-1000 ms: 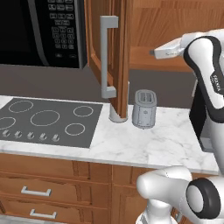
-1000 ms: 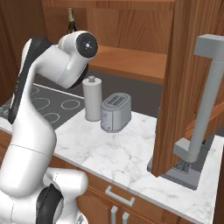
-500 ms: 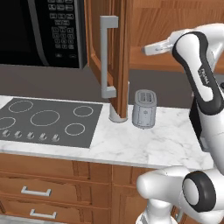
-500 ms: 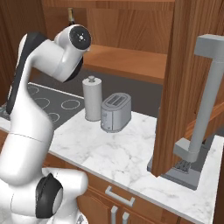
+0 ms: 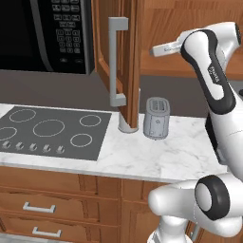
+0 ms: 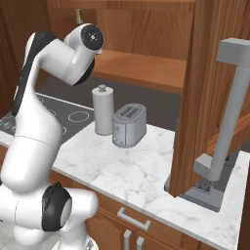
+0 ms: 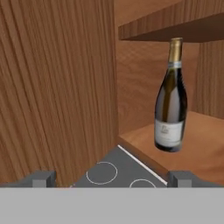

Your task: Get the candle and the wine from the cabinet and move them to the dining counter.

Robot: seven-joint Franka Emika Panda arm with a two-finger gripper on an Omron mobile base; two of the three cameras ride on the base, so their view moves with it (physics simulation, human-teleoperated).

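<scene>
Claw: the gripper (image 7: 112, 177) stands spread wide, its two dark finger tips (image 7: 40, 178) far apart at the bottom of the hand view, with nothing between them.
Claw position: raised to the level of the open cabinet (image 7: 57, 87), facing into it; the arm (image 5: 209, 71) bends over the marble worktop (image 5: 156, 156) toward the cabinet shelf (the hand itself is hard to make out in the base views).
Wine: the wine (image 7: 171, 103), a dark bottle with a pale cap and a light label, stands upright on the lower cabinet shelf (image 7: 192, 148), near that shelf's front edge and under an upper shelf. It is well apart from the claw and untouched. In the right base view just the top of its neck shows above the arm.
Candle: cannot be made out in any view.
Cabinet door: the door (image 5: 126, 57) hangs swung open over the worktop, its grey bar handle (image 5: 116, 61) facing outward.
Worktop back edge: a grey toaster (image 5: 156, 117) stands near the back edge, with a tall pale canister (image 6: 103, 110) just beside it, toward the cooktop.
Worktop left end: a dark cooktop (image 5: 50, 130) is inset there, below a black microwave (image 5: 47, 35).
Below the worktop: wooden drawers (image 5: 57, 209) with grey pulls.
</scene>
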